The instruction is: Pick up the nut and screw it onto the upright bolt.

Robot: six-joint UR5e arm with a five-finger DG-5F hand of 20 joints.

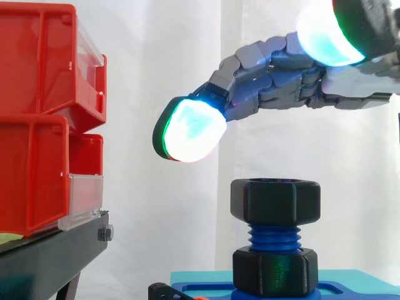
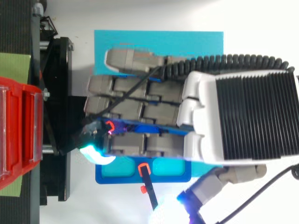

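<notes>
Nut [image 1: 275, 201] atop bolt [image 1: 274, 236] — hand [image 1: 269, 78] clear above

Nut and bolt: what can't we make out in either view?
1. Side view: the upper nut hides how far the bolt reaches into it.
2. Side view: the bottom edge cuts off the base.
3. Top view: the hand covers the bolt and both nuts, so their alignment cannot be checked.
</notes>
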